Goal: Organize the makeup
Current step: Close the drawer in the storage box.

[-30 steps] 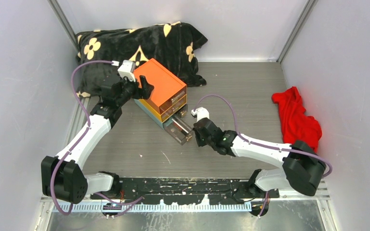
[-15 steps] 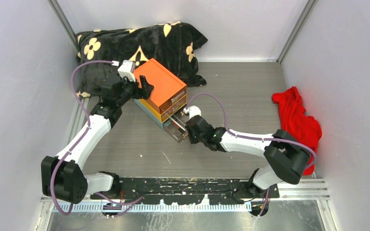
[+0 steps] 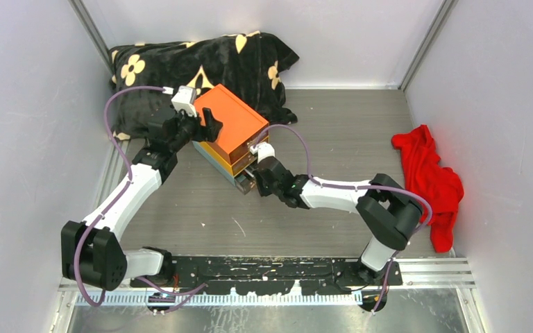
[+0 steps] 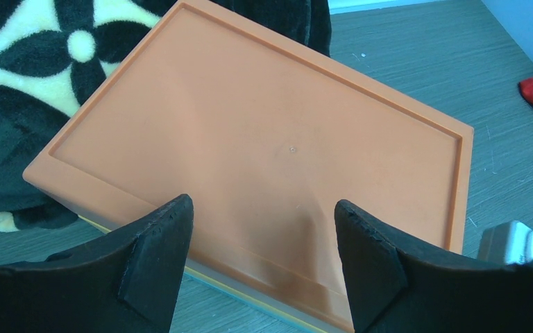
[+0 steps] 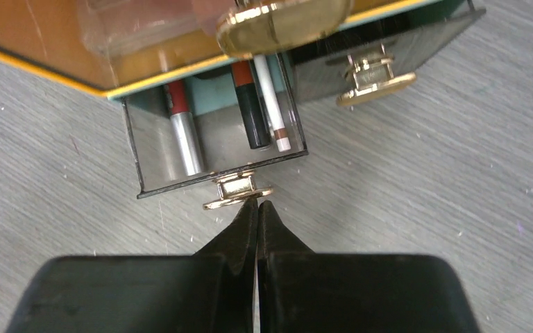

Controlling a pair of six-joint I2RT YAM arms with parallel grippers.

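The makeup I can see lies in the clear bottom drawer (image 5: pixel 208 149) of the orange box (image 3: pixel 230 128): a red and silver pencil (image 5: pixel 182 128), a dark red and black stick (image 5: pixel 250 114) and a thin white pencil (image 5: pixel 272 104). That drawer stands only a little way out. My right gripper (image 5: pixel 257 203) is shut and empty, its tips against the drawer's gold knob (image 5: pixel 238 193). My left gripper (image 4: pixel 260 239) stands open at the box's back left edge, its fingers (image 4: pixel 156 257) over the orange lid (image 4: pixel 264 139) with nothing held.
A black blanket with cream flowers (image 3: pixel 180 66) lies behind the box. A red cloth (image 3: pixel 427 173) is bunched by the right wall. A second bottom drawer with a gold knob (image 5: pixel 376 80) stands slightly open beside the first. Walls close off three sides.
My right gripper has moved left toward the box, and the clear drawer that stuck far out has slid most of the way in. The left arm has stayed put.
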